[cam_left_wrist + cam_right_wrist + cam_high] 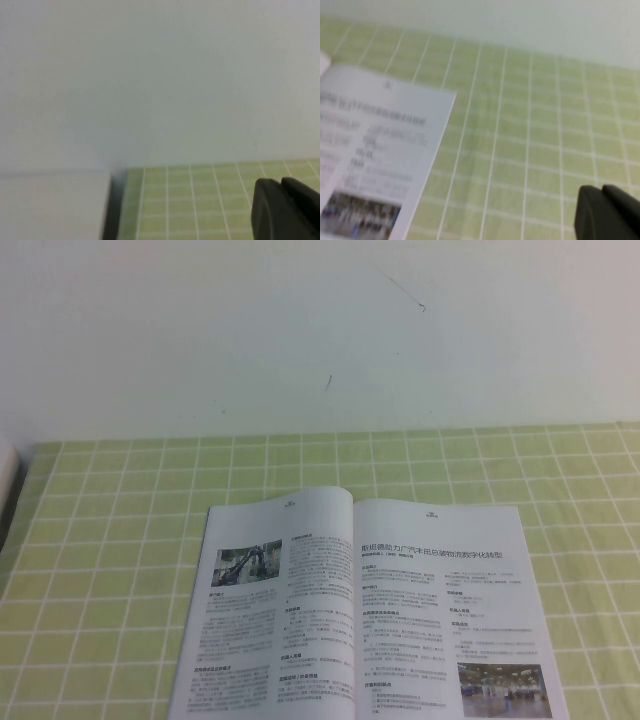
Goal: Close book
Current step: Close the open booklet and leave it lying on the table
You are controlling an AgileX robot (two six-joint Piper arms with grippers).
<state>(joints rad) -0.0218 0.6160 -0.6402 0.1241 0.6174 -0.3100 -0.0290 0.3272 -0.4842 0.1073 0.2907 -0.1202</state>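
An open book (360, 615) lies flat on the green checked tablecloth (120, 540), its two white printed pages spread either side of the spine. Neither arm shows in the high view. In the right wrist view the book's right-hand page (375, 150) is visible, with my right gripper (601, 194) off to its side above bare cloth, fingers pressed together and holding nothing. My left gripper (281, 186) hangs above the cloth near the table's far left corner, fingers together, empty; the book is out of its view.
A white wall (320, 330) rises behind the table's far edge. A white object (6, 475) sits at the table's left edge; in the left wrist view it appears as a pale slab (52, 205) beside the cloth.
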